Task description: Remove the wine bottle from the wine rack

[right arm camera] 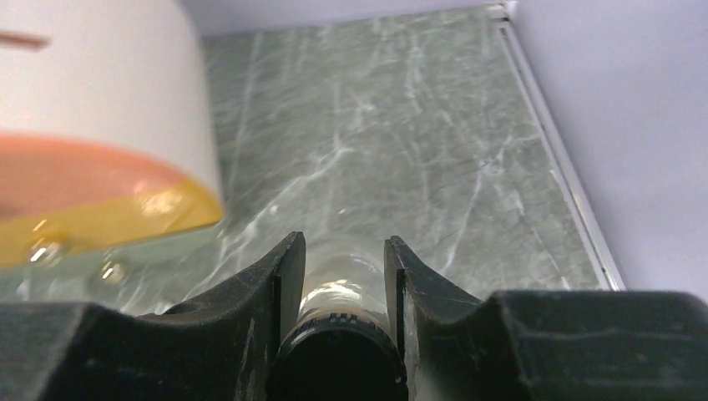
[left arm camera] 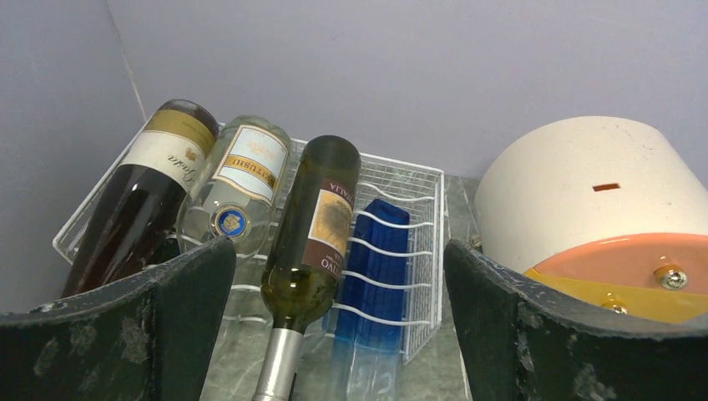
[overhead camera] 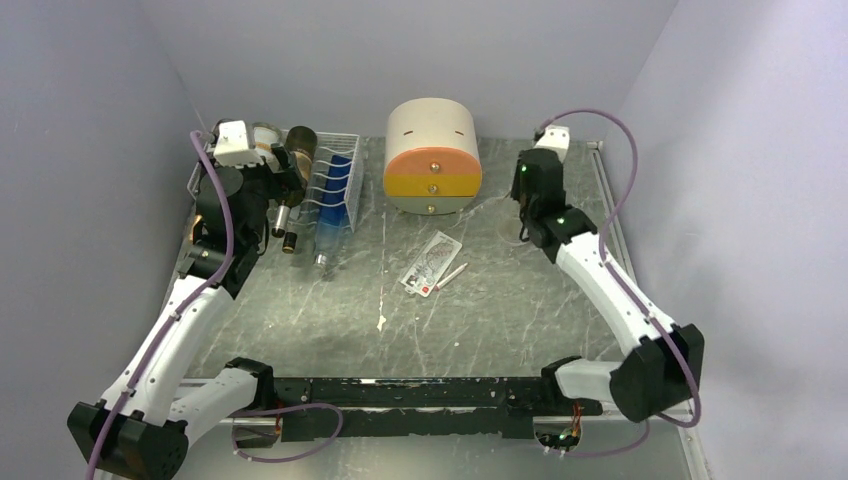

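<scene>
approach step, i judged: the left gripper hung wide open, holding nothing, over the wine rack at the far-left corner, where the green wine bottle lay. next, it needed lowering around that bottle. the right gripper pinched a clear bottle by the neck.

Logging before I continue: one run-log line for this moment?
left jaws: open, facing rack | rack: four bottles lying in it | right jaws: shut on capped bottle, beside cabinet
</scene>
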